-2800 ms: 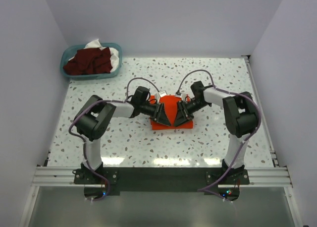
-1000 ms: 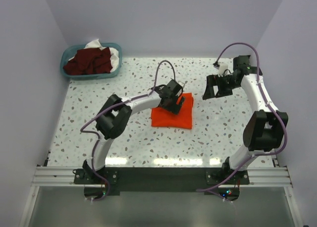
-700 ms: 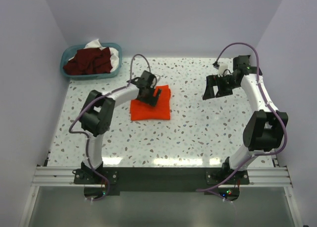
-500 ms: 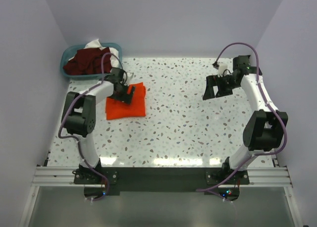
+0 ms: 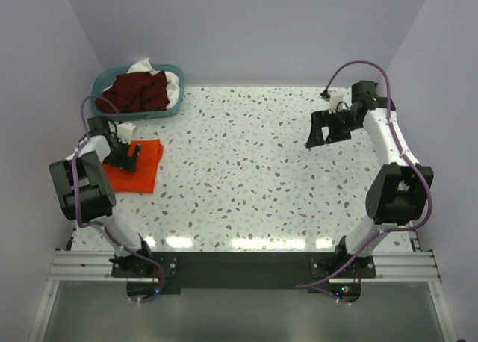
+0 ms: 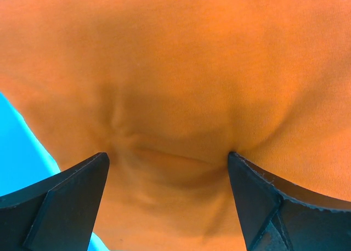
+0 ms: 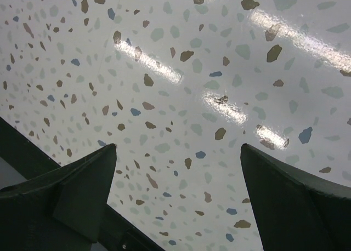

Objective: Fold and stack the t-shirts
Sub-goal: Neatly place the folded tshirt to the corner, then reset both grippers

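Note:
A folded bright orange-red t-shirt (image 5: pixel 143 170) lies flat at the table's far left, just in front of the basket. My left gripper (image 5: pixel 125 154) rests on its top, jaws wide open. In the left wrist view the two fingertips press into the orange cloth (image 6: pixel 181 70), and my left gripper (image 6: pixel 167 157) has nothing pinched between them. Dark maroon t-shirts (image 5: pixel 134 92) and some white cloth (image 5: pixel 171 84) are heaped in the basket. My right gripper (image 5: pixel 326 130) hangs open over bare table at the back right, and the right wrist view shows the right gripper (image 7: pixel 178 148) holding nothing.
The teal plastic basket (image 5: pixel 136 115) stands in the back left corner. The speckled table (image 5: pixel 261 178) is walled on the left, back and right. A dark rail runs along the near edge with both arm bases on it.
My left gripper has slid the folded orange-red shirt from the table's middle to the far left. The right arm has lifted off the shirt and has moved to the back right.

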Robot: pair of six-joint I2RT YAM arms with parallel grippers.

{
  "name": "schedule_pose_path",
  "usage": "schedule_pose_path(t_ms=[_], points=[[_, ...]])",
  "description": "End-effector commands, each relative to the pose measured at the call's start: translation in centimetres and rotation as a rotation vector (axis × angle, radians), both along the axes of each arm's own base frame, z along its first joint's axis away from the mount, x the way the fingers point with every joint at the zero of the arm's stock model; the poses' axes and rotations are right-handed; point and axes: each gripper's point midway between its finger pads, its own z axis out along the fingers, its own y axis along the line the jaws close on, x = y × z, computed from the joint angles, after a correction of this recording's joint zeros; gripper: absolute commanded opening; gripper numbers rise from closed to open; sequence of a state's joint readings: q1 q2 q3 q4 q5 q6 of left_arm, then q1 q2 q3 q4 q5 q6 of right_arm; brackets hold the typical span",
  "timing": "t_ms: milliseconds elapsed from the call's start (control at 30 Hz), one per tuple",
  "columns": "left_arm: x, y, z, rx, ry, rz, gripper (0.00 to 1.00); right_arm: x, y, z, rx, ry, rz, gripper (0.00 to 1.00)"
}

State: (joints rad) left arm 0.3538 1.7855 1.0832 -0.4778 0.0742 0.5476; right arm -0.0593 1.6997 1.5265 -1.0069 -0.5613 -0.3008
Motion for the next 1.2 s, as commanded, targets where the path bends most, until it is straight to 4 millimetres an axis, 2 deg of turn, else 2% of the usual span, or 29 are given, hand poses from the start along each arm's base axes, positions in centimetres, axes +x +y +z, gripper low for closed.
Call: schedule_pose_path(t_ms=[0,200,300,367,400,433,467,500,533,600,633,700,733,767,800,833,867,900,933,1000,1033,1100,1133,1167], points=[[-10.5,3.3,-5.9,0.103,0.408,-0.061,0.94,0.8,0.0,1.1,-0.002,-0.038,0.012,0.99],[-11.3,4.9,-6.2,0.103,0.405,-0.001,0.94,0.7,0.2,1.3,0.008,-0.036,0.008,0.99],[-10.2,5.3,-5.1,0.108,0.365,-0.002,0.94,0.7,0.3,1.4,0.018,-0.041,0.001,0.99],[-7.9,5.4,-3.0,0.082,0.292,0.000,0.97,0.8,0.4,1.7,0.026,-0.046,-0.008,0.99],[-6.6,5.4,-1.1,0.078,0.237,0.003,0.98,0.8,0.5,1.9,0.028,-0.052,-0.010,0.99],[-3.5,5.7,1.7,0.080,0.143,-0.005,1.00,0.9,0.5,2.0,0.031,-0.053,-0.012,0.99],[-2.5,4.4,3.5,0.044,0.120,-0.012,1.00,1.1,0.6,2.3,0.037,-0.061,-0.015,0.99],[-0.8,4.0,6.1,0.044,0.062,-0.019,1.00,1.2,0.6,2.4,0.040,-0.063,-0.018,0.99],[2.3,2.8,10.5,0.030,-0.035,-0.055,1.00,1.3,0.6,2.6,0.040,-0.071,-0.019,0.99],[5.4,0.8,14.9,-0.003,-0.136,-0.061,1.00,1.7,0.6,3.3,0.041,-0.093,-0.023,0.99],[7.9,-1.1,19.2,0.005,-0.235,-0.098,1.00,1.9,0.5,3.4,0.038,-0.100,-0.027,0.99],[10.0,-3.6,22.0,-0.033,-0.307,-0.117,1.00,2.3,0.4,3.7,0.030,-0.120,-0.037,0.99],[11.6,-6.3,24.6,-0.042,-0.378,-0.163,1.00,2.5,0.3,4.0,0.026,-0.133,-0.040,0.99],[12.2,-7.8,25.3,-0.064,-0.397,-0.168,1.00,2.7,0.2,4.1,0.023,-0.146,-0.046,0.99],[13.0,-9.3,25.6,-0.080,-0.414,-0.176,1.00,2.9,0.2,4.2,0.022,-0.154,-0.050,0.99],[14.2,-12.0,26.6,-0.093,-0.459,-0.207,1.00,2.9,0.1,4.5,0.016,-0.168,-0.054,0.99],[14.6,-13.7,26.8,-0.130,-0.475,-0.201,1.00,3.2,0.0,4.4,0.011,-0.181,-0.064,0.99],[15.1,-15.0,26.8,-0.148,-0.489,-0.207,1.00,3.2,-0.1,4.4,0.010,-0.191,-0.069,0.99],[15.8,-18.3,26.5,-0.169,-0.514,-0.246,1.00,3.3,-0.2,4.2,0.002,-0.197,-0.073,0.99],[15.9,-21.6,25.9,-0.219,-0.527,-0.255,1.00,3.3,-0.4,3.6,-0.006,-0.217,-0.084,0.99],[15.8,-24.6,24.1,-0.232,-0.522,-0.293,1.00,3.3,-0.4,3.3,-0.010,-0.219,-0.084,0.99],[15.2,-27.2,22.2,-0.250,-0.512,-0.303,1.00,3.1,-0.5,1.9,-0.015,-0.213,-0.091,0.99],[14.5,-29.0,19.9,-0.254,-0.491,-0.326,1.00,3.0,-0.4,1.4,-0.014,-0.210,-0.089,0.99],[13.9,-29.8,18.9,-0.278,-0.479,-0.323,1.00,2.8,-0.4,0.4,-0.012,-0.203,-0.089,0.99]])
